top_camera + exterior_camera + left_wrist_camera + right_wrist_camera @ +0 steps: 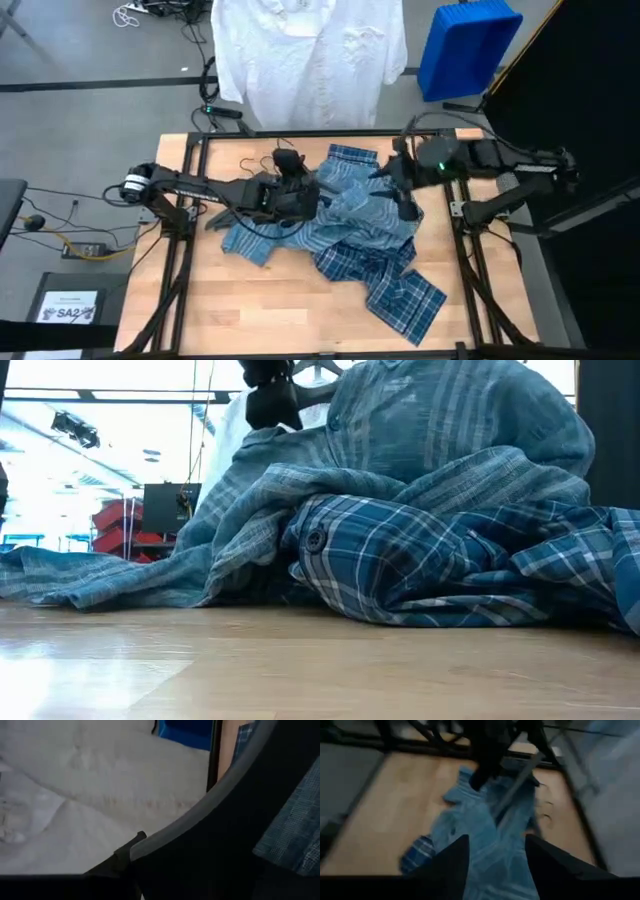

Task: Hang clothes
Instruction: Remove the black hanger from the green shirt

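The white shirt hangs spread out beyond the table's far edge, off the wood altogether, and it fills most of the left wrist view as a pale crumpled sheet. The striped shirt and the plaid shirt lie heaped together on the middle of the table: from above the stripes spread toward the left arm's side and the plaid trails to the near right corner, with another patch of plaid showing at the heap's far edge. In the low view the striped cloth rises in a tall fold, draped over the plaid, whose button shows at the front. The left gripper sits over the left part of the heap, touching or just above the striped cloth; a grey curved hanger bar crosses close before its wrist camera, and whether its fingers are apart or clamped on anything cannot be told. The right gripper hovers at the heap's right part; in its own view the two dark fingers stand apart with nothing between them, striped cloth below. A blue bin stands on the floor past the table's far right corner
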`<state>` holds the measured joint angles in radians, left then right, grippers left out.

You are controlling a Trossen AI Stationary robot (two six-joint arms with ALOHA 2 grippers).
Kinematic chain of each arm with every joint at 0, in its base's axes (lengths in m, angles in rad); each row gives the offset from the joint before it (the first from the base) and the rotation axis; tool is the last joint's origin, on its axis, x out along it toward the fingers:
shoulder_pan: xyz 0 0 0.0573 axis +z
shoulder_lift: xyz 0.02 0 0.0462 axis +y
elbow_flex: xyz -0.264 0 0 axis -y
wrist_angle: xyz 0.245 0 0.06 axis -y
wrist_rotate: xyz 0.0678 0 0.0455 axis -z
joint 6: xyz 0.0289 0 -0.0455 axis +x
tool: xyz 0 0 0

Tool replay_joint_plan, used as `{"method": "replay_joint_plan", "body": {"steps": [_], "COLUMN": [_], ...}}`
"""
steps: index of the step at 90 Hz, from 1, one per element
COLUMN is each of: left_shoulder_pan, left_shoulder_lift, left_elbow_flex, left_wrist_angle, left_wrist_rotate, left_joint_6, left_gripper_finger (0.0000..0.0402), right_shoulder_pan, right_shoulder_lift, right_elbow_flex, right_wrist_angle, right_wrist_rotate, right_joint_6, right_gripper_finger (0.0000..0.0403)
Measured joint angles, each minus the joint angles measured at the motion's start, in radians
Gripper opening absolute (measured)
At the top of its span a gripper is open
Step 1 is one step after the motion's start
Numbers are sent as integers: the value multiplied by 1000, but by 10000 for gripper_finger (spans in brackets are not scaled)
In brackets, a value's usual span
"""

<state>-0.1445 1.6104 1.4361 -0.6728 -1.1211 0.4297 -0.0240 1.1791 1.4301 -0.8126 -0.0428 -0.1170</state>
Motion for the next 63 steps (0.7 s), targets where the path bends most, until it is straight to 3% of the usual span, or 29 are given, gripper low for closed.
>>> {"method": "replay_joint_plan", "body": {"steps": [31,63], "left_shoulder_pan": [-6,-6], "left_shoulder_lift": [0,0], "left_elbow_flex": [0,0], "left_wrist_angle": [2,1], "left_wrist_rotate": [0,0], "left_joint_6": [12,11], "left_gripper_finger": [166,166], "right_shoulder_pan": [-368,-362], "right_shoulder_lift": [252,422], "right_elbow_flex": [172,177], "right_wrist_angle": [-211,-325], "right_wrist_rotate": [-763,-913], "right_joint_6": [-70,-248], "right_gripper_finger": [159,179]}}
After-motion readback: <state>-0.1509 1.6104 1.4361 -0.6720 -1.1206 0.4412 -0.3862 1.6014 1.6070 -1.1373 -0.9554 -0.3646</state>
